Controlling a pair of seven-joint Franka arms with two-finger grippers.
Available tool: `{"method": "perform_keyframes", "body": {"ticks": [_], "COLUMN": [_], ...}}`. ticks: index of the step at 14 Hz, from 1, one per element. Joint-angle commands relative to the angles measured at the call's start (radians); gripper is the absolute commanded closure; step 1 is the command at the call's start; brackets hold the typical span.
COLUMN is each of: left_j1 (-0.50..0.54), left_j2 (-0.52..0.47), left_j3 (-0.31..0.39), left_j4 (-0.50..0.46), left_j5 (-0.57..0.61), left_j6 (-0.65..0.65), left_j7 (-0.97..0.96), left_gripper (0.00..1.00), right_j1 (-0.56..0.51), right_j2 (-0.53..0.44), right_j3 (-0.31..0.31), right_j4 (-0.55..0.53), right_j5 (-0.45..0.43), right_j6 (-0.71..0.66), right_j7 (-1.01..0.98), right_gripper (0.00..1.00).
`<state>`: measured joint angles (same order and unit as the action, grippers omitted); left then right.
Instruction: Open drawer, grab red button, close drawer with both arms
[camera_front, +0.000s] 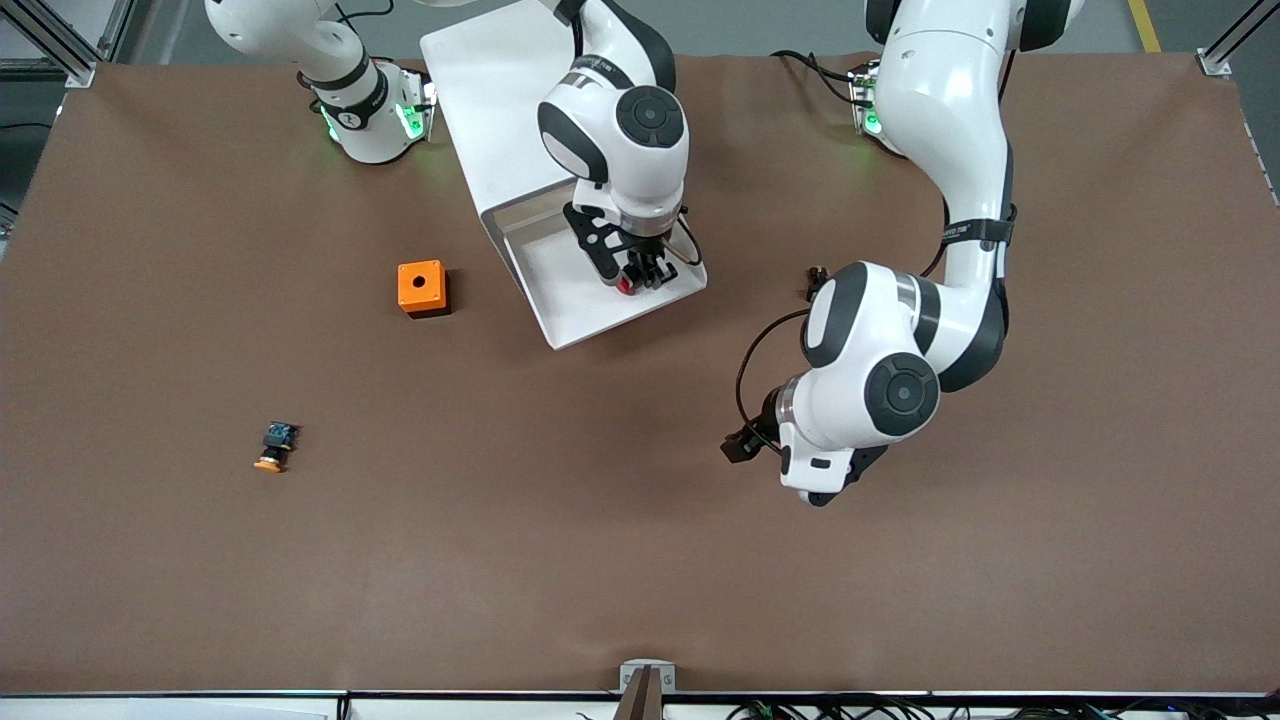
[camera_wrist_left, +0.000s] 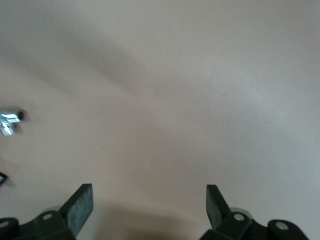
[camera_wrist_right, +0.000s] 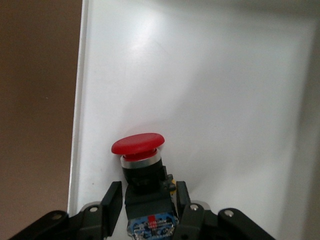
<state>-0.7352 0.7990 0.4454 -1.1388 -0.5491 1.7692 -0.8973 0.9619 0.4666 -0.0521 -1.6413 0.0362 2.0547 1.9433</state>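
The white cabinet (camera_front: 480, 90) stands near the robots' bases, and its drawer (camera_front: 575, 325) is pulled out toward the front camera. The red-capped button (camera_front: 625, 287) lies in the drawer. My right gripper (camera_front: 640, 277) is down in the drawer, closing on the button. In the right wrist view the fingers (camera_wrist_right: 113, 202) stand either side of the black body of the button (camera_wrist_right: 138, 145), with its blue rear end between them and the drawer floor (camera_wrist_right: 225, 90) below. My left gripper (camera_front: 745, 445) is open and empty over bare table, toward the left arm's end; it also shows in the left wrist view (camera_wrist_left: 149, 202).
An orange box (camera_front: 422, 288) with a round hole sits beside the drawer toward the right arm's end. An orange-capped button (camera_front: 276, 447) lies nearer the front camera. A small black part (camera_front: 815, 280) lies beside the left arm's elbow. A small shiny part (camera_wrist_left: 9, 121) shows in the left wrist view.
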Motion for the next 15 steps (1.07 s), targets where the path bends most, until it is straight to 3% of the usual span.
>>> {"method": "perform_keyframes", "body": {"ticks": [1, 2, 3, 8, 15], "left_j1": [-0.023, -0.033, -0.042, -0.079, -0.13], "left_j2": [-0.049, -0.057, -0.057, -0.047, -0.04], "left_j3": [0.009, 0.007, 0.009, 0.009, 0.004], "left_j4": [-0.03, -0.036, -0.036, -0.041, -0.044], "left_j5": [0.092, 0.094, 0.094, 0.094, 0.094], "left_j6": [-0.005, -0.005, -0.005, -0.005, -0.004], "left_j7": [0.006, 0.008, 0.012, 0.012, 0.014], "left_gripper": [0.01, 0.01, 0.01, 0.01, 0.01], "right_j1": [0.003, 0.005, 0.005, -0.024, -0.164], "right_j2": [0.018, 0.018, 0.018, 0.012, -0.02], "right_j3": [-0.005, -0.005, -0.005, -0.005, -0.006], "right_j4": [0.028, 0.028, 0.028, 0.044, 0.193], "right_j5": [0.002, 0.002, 0.002, 0.014, 0.071], "right_j6": [-0.008, -0.008, -0.008, -0.022, -0.278], "right_j7": [0.002, 0.002, 0.002, -0.081, -0.328], "right_gripper": [0.84, 0.96, 0.98, 1.0, 1.0]}}
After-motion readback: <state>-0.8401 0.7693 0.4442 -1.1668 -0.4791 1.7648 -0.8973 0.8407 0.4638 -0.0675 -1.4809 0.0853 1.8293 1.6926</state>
